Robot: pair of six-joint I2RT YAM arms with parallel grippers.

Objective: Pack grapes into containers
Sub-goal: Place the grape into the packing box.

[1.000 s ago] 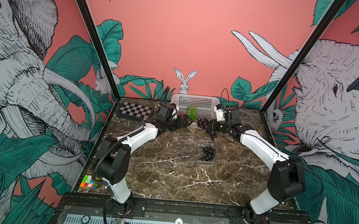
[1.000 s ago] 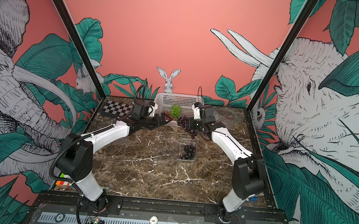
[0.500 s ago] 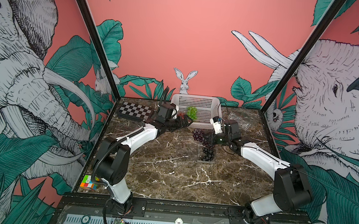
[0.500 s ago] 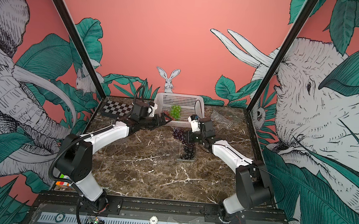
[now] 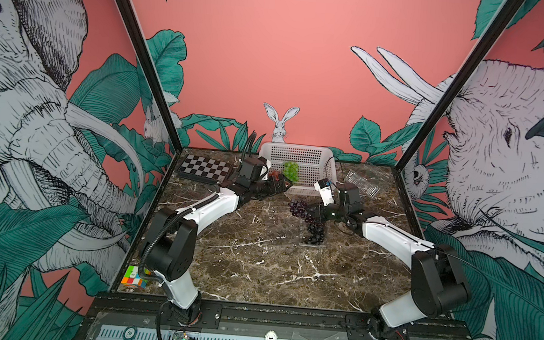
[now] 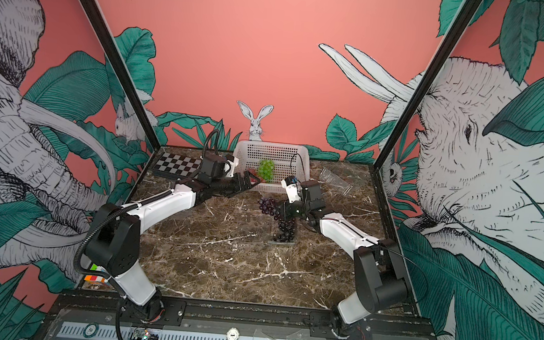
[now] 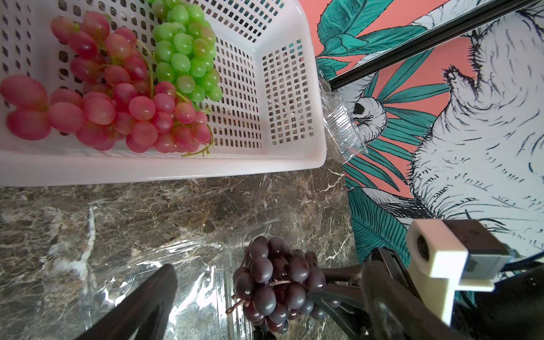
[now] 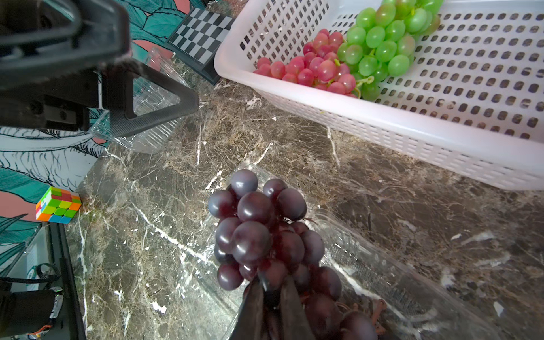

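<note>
My right gripper is shut on a dark purple bunch of grapes, which hangs over the far end of a clear container in mid-table. Dark grapes lie in that container. In both top views the held bunch sits just left of the right gripper. Red grapes and green grapes lie in the white basket. My left gripper stands open at the basket's front wall, holding nothing.
Empty clear containers lie to the right of the basket, and another lies behind the left gripper's finger. A chessboard sits at the back left. A colour cube rests at the front left corner.
My right gripper has drawn back from the basket toward the front with the dark bunch and now holds it over the mid-table container. The left arm has not moved.
</note>
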